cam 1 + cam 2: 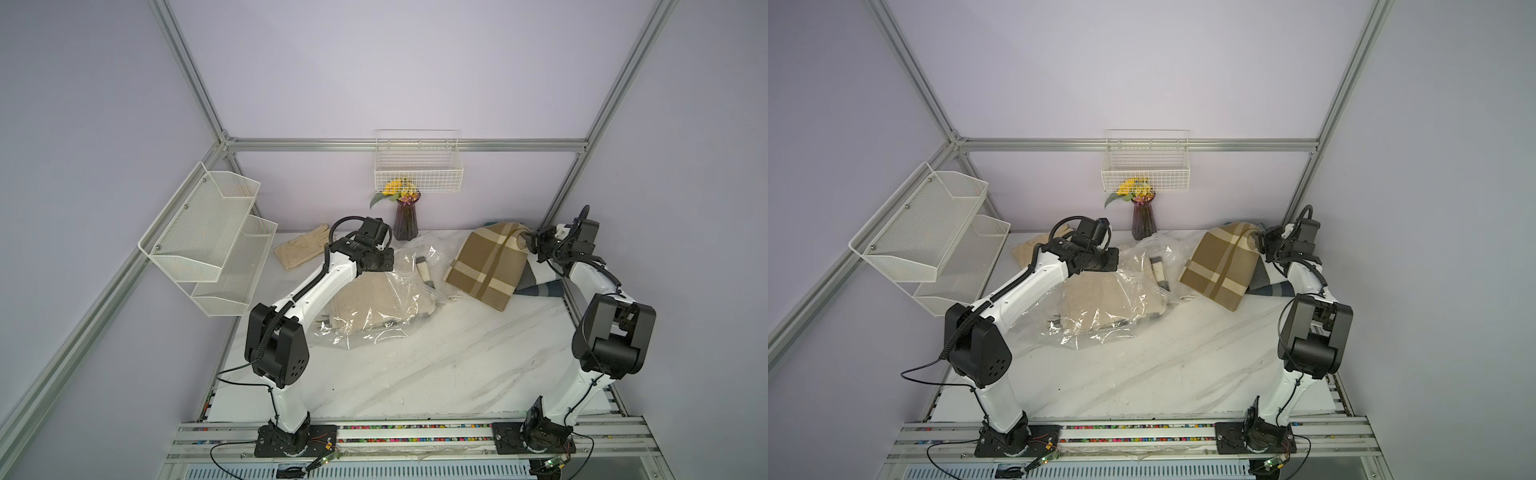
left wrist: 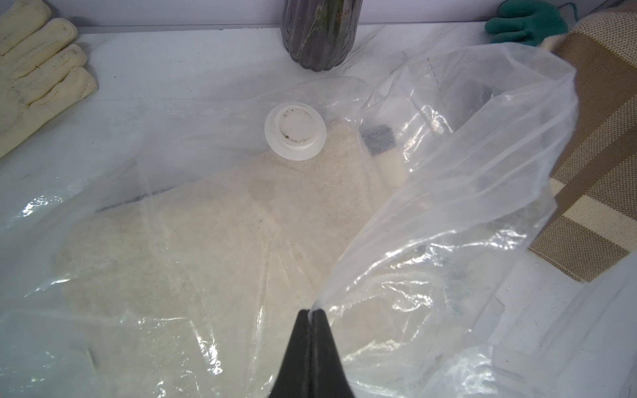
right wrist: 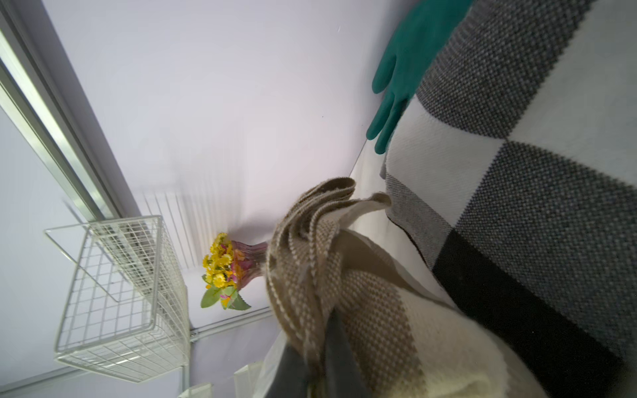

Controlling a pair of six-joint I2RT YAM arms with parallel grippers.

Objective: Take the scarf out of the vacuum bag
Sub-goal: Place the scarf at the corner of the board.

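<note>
Left pincer (image 2: 312, 312) pressed together on a fold of the clear vacuum bag (image 1: 386, 322), lying mid-worktop (image 1: 415, 374) with beige cloth (image 1: 365, 297) inside — right pincer (image 3: 319, 348) pinches the brown plaid scarf (image 1: 486, 266) by its raised end, outside the bag, just beside it.

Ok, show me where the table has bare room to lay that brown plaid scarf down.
The wide free patch is the near half of the table, bordered by the vacuum bag behind and the front rail. The back strip is crowded: cream glove, vase, the brown plaid scarf itself, and a grey checked cloth partly under it.
</note>
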